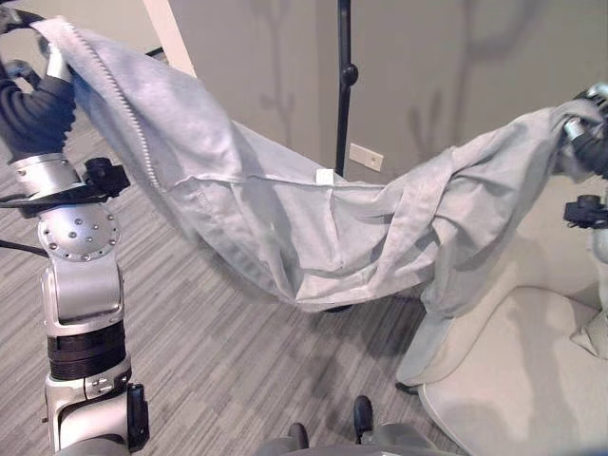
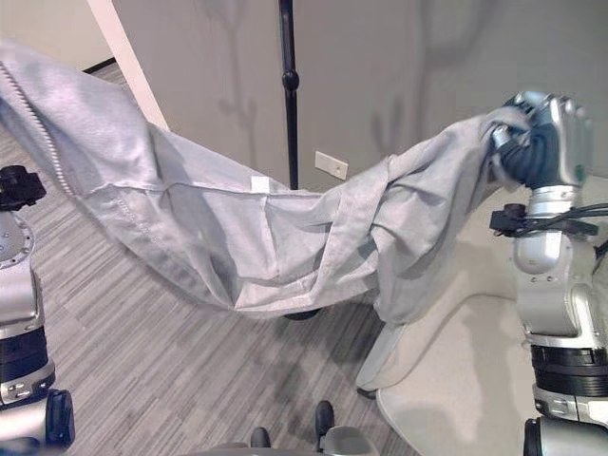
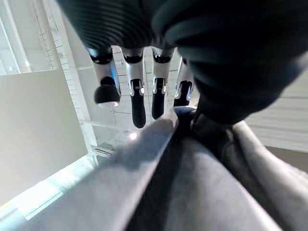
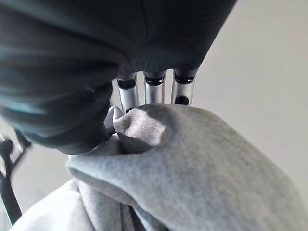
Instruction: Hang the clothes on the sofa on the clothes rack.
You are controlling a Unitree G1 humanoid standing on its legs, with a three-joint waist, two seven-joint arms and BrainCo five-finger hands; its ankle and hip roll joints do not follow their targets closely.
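Observation:
A light grey zip-up garment hangs stretched in the air between my two hands, sagging in the middle above the floor. My left hand is raised at the far left, its thumb and fingers pinching the zipper edge of the garment. On the right, my right hand is lifted over the sofa, with the other end of the garment bunched in its fingers. The rack's black pole stands behind the garment's middle, its foot hidden by the cloth.
A pale beige sofa fills the lower right, with a pale cushion at its right edge. A grey wall with a white socket stands behind the pole. Striped grey carpet lies below.

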